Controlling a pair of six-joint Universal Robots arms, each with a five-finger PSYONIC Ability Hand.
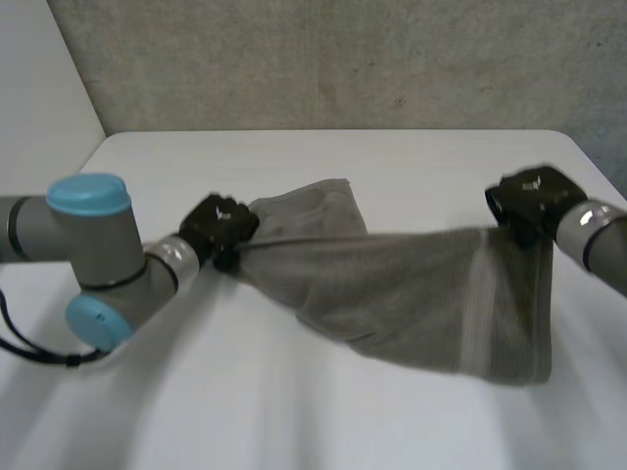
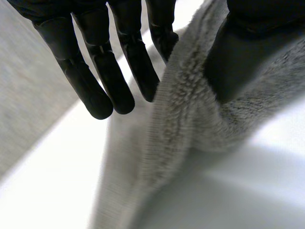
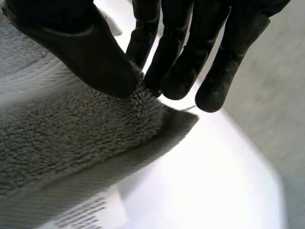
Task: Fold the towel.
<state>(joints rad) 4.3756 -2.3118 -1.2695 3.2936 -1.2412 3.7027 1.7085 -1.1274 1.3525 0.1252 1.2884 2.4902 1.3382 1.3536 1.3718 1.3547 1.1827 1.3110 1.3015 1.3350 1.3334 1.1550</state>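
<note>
Here the towel [image 1: 411, 294] hangs stretched over the white desk [image 1: 294, 421]. The left hand [image 1: 217, 227] pinches one end and the right hand [image 1: 529, 201] pinches a corner. Up close, the right wrist view shows a white tag [image 3: 90, 214]. A grey wall [image 1: 343, 59] stands behind.

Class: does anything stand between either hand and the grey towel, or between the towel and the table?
Nothing visible does. The left hand and right hand each pinch an end of the grey terry towel above the white table.
</note>
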